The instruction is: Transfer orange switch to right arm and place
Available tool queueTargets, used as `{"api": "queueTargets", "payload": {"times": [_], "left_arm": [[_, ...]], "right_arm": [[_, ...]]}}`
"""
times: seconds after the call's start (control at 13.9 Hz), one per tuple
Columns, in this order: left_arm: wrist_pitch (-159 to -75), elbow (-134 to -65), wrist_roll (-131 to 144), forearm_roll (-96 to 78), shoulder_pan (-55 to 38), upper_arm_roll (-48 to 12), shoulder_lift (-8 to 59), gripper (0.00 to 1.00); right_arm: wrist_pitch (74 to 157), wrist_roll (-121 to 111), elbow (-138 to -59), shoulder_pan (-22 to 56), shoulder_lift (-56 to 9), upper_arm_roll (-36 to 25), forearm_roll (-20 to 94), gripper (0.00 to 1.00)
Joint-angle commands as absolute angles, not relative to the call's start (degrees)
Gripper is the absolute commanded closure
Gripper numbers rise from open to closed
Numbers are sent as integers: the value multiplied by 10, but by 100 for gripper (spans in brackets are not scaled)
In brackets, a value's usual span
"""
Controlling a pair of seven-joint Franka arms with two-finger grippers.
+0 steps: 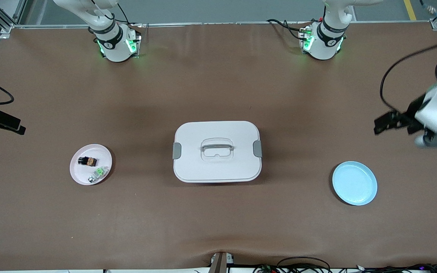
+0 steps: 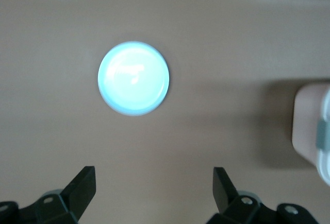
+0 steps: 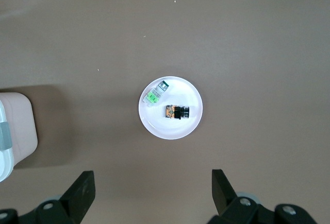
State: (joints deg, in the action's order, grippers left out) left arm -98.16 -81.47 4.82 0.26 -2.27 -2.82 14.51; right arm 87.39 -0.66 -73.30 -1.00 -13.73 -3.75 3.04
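The orange switch [image 1: 87, 161] [image 3: 177, 112], a tiny black block with an orange middle, lies on a pink plate [image 1: 80, 172] [image 3: 193, 123] toward the right arm's end of the table. My right gripper [image 1: 19, 129] [image 3: 153, 183] hangs open and empty, high over the bare table beside that plate. My left gripper [image 1: 381, 125] [image 2: 153, 180] is also open and empty. It hangs high at the left arm's end, above the table near a light blue plate [image 1: 354, 183] [image 2: 133, 78].
A small clear part with a green centre [image 1: 99, 173] [image 3: 153, 95] shares the pink plate with the switch. A white lidded box with a handle [image 1: 217, 151] [image 2: 309, 131] [image 3: 15, 131] stands mid-table between the plates. The blue plate holds nothing.
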Motion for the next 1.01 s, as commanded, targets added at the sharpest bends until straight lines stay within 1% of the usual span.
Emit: {"api": "queueTargets", "payload": {"times": [0.0, 0.29, 0.94], "left_arm": [[-1019, -766, 54, -1, -25, -25, 217, 0], [-1052, -769, 54, 23, -26, -25, 243, 0], [-1052, -770, 54, 23, -23, -26, 238, 0]], "right_arm": [[875, 1, -746, -4, -123, -40, 36, 0], [875, 1, -746, -4, -123, -40, 36, 0], [878, 1, -757, -5, -119, -40, 36, 0]]}}
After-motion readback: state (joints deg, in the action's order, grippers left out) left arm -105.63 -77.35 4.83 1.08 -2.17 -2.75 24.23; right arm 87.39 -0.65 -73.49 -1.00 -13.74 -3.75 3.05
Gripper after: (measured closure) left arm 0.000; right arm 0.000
